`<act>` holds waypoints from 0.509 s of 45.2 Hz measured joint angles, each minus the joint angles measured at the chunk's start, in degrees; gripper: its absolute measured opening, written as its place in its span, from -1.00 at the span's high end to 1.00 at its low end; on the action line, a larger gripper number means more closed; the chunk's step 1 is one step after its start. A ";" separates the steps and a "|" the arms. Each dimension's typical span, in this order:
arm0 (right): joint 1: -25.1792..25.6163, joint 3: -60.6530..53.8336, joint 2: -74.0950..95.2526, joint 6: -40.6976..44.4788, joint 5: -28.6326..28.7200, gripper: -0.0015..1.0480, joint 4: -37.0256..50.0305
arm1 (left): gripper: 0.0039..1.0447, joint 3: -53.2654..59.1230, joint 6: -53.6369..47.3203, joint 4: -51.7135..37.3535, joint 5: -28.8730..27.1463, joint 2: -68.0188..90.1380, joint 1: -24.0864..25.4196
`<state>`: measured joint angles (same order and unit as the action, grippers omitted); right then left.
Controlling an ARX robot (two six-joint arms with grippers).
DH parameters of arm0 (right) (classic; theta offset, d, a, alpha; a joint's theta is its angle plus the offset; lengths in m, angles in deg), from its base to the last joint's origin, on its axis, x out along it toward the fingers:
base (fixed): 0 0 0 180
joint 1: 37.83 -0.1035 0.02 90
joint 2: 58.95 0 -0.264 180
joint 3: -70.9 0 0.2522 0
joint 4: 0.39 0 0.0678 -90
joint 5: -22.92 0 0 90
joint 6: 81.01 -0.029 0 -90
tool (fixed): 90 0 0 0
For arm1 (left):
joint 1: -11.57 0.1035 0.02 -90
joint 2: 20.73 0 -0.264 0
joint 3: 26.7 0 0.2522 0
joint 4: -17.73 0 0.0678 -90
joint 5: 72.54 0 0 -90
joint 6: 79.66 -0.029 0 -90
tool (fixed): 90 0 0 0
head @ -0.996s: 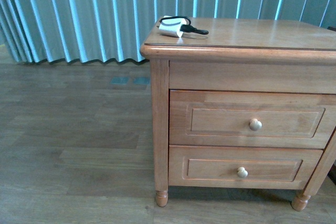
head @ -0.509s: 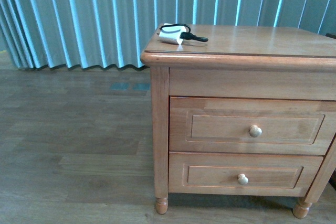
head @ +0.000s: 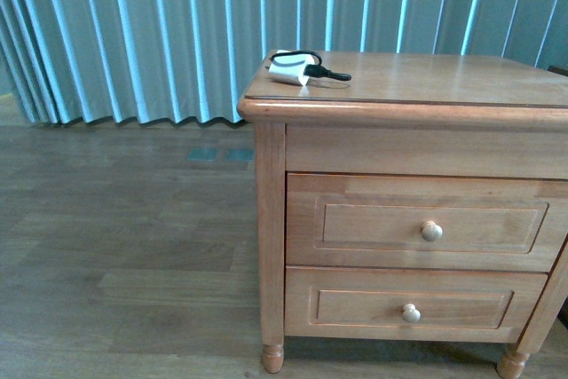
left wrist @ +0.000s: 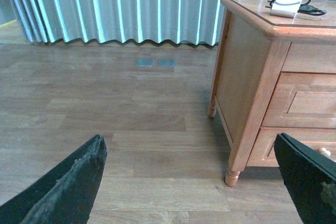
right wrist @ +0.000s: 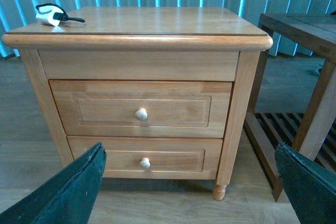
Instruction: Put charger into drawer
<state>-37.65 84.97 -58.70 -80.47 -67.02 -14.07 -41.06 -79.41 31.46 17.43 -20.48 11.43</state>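
- Starting front-on: small white boxy charger, black cable, lies at the wooden worktop's far left corner; taller panelled wooden drawer shut, so opening it likely comes first.
- Left wrist: left fingers gape wide, empty.
- Right wrist: right fingers likewise.

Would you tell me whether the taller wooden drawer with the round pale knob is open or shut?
Shut: the taller wooden drawer sits flush in the wooden nightstand, with no interior showing in either the front or right wrist view.

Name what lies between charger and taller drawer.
Front view: between charger and drawer, only the nightstand's top edge and plain front panel, nothing loose.
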 joint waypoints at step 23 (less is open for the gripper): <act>-0.61 0.33 12.48 -0.09 17.79 -0.84 1.97 | -0.89 0.00 0.00 0.00 0.02 0.00 0.00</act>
<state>-38.26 85.30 -46.22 -80.56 -49.23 -12.10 -41.06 -79.41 31.46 17.45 -20.48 11.43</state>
